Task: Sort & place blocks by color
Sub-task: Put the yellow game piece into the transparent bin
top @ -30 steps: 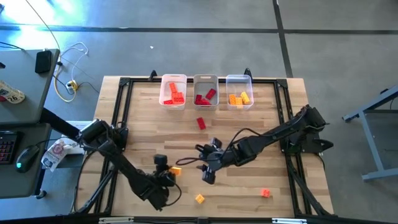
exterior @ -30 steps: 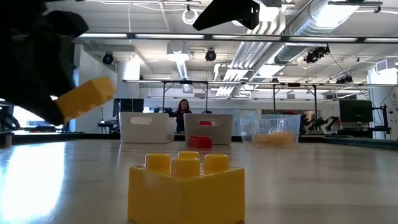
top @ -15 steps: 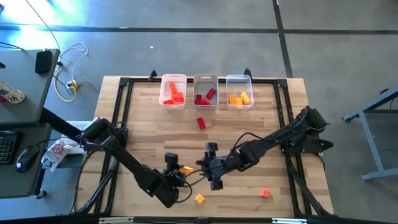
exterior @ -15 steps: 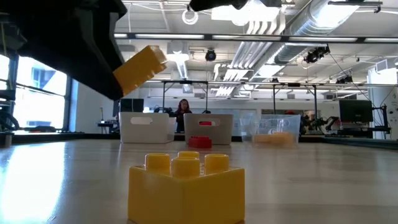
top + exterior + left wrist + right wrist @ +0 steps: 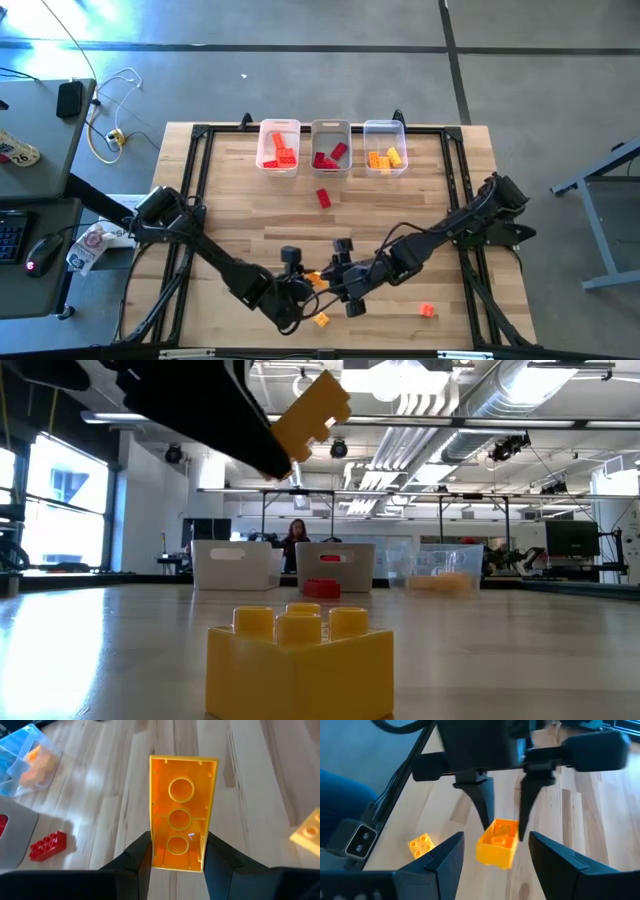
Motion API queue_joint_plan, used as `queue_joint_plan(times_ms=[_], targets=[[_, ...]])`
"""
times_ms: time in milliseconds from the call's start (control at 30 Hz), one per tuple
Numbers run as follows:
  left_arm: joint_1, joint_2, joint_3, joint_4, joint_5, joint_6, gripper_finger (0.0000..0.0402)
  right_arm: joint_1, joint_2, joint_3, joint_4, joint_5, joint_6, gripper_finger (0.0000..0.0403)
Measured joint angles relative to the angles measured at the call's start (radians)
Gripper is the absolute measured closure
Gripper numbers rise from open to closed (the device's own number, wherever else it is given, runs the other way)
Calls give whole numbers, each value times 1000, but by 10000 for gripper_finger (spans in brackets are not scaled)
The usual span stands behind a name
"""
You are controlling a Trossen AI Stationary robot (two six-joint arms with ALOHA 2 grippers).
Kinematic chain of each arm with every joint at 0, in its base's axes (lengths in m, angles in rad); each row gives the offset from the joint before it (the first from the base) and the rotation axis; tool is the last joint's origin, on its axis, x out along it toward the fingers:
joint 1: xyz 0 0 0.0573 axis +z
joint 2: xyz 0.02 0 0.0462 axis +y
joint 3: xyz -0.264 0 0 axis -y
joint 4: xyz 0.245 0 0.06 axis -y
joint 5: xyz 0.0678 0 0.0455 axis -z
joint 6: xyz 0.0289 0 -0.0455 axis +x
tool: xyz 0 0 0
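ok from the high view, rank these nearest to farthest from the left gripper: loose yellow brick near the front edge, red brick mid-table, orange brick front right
From the left gripper:
1. Yellow brick, just in front of it.
2. Red brick, toward the bins.
3. Orange brick, far to the right.

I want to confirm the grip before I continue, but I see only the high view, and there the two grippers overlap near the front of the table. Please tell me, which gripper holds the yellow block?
Observer: The left gripper holds the yellow block; its two fingers press the block's long sides.
Operator: Is the right gripper also touching it?
Observer: No. The right gripper is open, with the block beyond its fingertips.
Operator: Is the block on the table?
Observer: No, the low view shows it tilted in the air, well above the table.
Operator: Which side faces the left wrist camera?
Observer: Its hollow underside.
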Motion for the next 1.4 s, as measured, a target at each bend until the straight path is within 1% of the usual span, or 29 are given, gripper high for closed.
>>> queue_joint_plan(times_ms=[267, 400, 567, 767, 967, 1033, 1100, 1267, 1400], targets=[[14, 0, 0, 98, 0, 23, 290, 34, 0, 0, -45, 53, 3, 192], [14, 0, 0, 147, 0, 43, 289, 44, 0, 0, -57, 101, 3, 192], [15, 0, 0, 196, 0, 61, 290, 45, 0, 0, -66, 96, 14, 192], [22, 0, 0, 249, -5, 68, 289, 45, 0, 0, -112, 98, 72, 192], [23, 0, 0, 328, -12, 114, 288, 46, 0, 0, -126, 124, 105, 193], [27, 0, 0, 335, -12, 116, 288, 46, 0, 0, -126, 124, 105, 201], [32, -1, 0, 336, -11, 116, 288, 45, 0, 0, -126, 122, 108, 217], [51, -2, 0, 337, 29, 100, 287, 45, 0, 0, -133, 108, 123, 285], [66, -2, 0, 337, 53, 83, 284, 45, 0, 0, -140, 101, 143, 288]])
